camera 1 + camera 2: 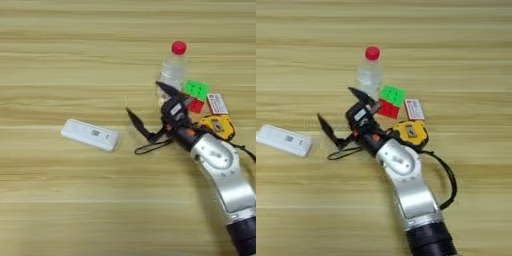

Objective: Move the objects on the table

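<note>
Judging from how things lie, the risk is a knock: the tool (341, 110) has its two black fingers spread wide and holds nothing, and the bottle (370, 72) stands upright just beyond its upper finger, so a small swing could tip it over. The cube (390, 100), red and green, lies just to the right of the tool, with a small white card (414, 109) beside it. The tape measure (411, 132), yellow and black, sits close against the forearm, and its black strap (343, 152) loops on the worktop (466, 45) under the lower finger, where it could snag. The white device (283, 140) lies flat, well apart to the left.
</note>
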{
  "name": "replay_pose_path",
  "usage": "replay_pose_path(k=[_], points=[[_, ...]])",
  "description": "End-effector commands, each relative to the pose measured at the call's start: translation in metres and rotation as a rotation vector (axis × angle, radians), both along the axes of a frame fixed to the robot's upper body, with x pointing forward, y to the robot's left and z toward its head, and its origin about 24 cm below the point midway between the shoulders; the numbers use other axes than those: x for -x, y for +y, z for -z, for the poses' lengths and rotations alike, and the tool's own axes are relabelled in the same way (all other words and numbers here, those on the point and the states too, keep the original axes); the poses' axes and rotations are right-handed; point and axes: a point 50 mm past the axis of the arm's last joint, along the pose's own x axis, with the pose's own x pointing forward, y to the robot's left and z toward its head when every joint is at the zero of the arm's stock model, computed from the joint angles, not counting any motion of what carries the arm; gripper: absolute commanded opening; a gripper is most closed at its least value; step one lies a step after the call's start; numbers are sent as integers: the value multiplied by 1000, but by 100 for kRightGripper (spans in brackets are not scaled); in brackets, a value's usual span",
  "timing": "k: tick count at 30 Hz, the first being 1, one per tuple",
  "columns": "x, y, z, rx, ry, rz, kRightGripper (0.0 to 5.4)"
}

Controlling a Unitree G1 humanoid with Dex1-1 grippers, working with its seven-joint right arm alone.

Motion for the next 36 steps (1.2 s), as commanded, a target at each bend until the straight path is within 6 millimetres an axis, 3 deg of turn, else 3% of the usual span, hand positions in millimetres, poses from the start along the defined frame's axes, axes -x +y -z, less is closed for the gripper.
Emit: replay_pose_path(k=[1, 7, 14, 36], points=[[-7, -21, -48, -98, -155, 126, 538], [-14, -40, -46, -154, -104, 249, 538], [-31, -47, -38, -186, -41, 273, 538], [-75, -33, -32, -153, 31, 191, 538]])
